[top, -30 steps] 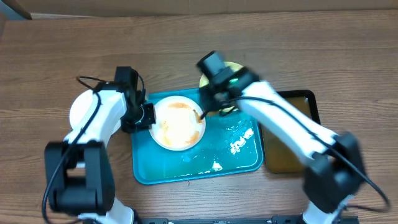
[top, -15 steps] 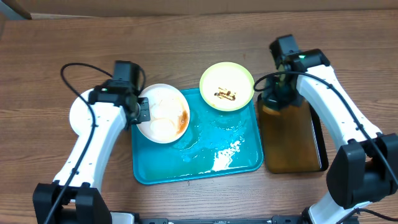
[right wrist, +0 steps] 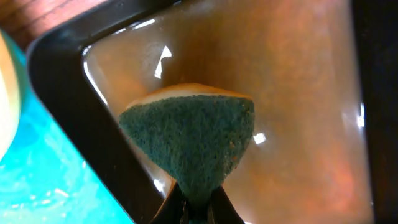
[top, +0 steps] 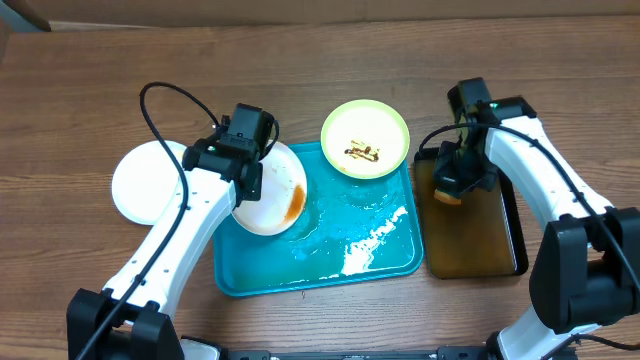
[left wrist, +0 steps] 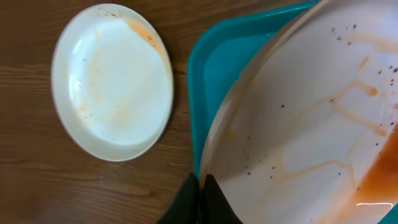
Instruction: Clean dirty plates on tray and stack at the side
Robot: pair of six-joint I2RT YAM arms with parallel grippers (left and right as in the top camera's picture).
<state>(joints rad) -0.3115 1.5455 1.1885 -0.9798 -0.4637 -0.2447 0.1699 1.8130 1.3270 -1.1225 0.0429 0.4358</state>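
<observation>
My left gripper point(top: 247, 178) is shut on the rim of a white dirty plate point(top: 281, 196) and holds it tilted over the left end of the turquoise tray point(top: 330, 283). In the left wrist view the fingertips point(left wrist: 200, 185) pinch that plate point(left wrist: 311, 124), which carries orange streaks. A second white plate point(top: 148, 180) lies on the table left of the tray. A green-rimmed plate point(top: 365, 138) with brown smears sits at the tray's far right corner. My right gripper point(top: 455, 185) is shut on a green-and-yellow sponge point(right wrist: 193, 134) over the black tray.
The black tray point(top: 480, 245) of brownish water point(right wrist: 298, 93) stands right of the turquoise tray, touching it. Suds and water lie on the turquoise tray's floor point(top: 360, 240). The white plate point(left wrist: 112, 81) on the wood shows faint orange marks. Cables trail from both arms.
The right arm left the white plate and carried the sponge to the black tray, then lowered it there. The left arm rose and tilted the white plate at the tray's left end.
</observation>
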